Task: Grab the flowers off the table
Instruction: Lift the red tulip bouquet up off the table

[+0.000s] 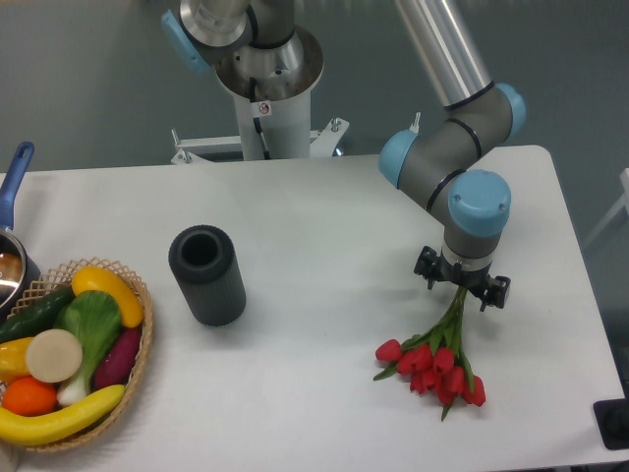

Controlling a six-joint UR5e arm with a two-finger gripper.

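On the right-hand part of the white table (pixel 324 206), toward its near edge, we see the flowers (pixel 435 366): one small bunch of red tulips with thin green stems and leaves. Its long axis runs on a slant, with the stem ends pointing up and slightly right, away from us, and the red heads fanned out toward the near edge. We count roughly seven or eight red heads, though they overlap and we cannot fix the number exactly. The heads seem to lie on or just above the tabletop; we cannot tell which.

Directly over the stem ends hangs the gripper (pixel 462 290), pointing straight down from the single arm (pixel 462 147), whose grey links carry blue caps. The stems run up into the gap under the black gripper body, and the fingers look open on either side of the stems, but they are mostly hidden from this view and we cannot be sure of this.

Well apart to the left, near the middle of the table, one black cylinder (pixel 206 274) stands upright with its open top facing up. At the left edge sits one wicker basket (pixel 138 369) of colourful vegetables, and behind it we see part of one pot (pixel 12 258) with a blue handle.
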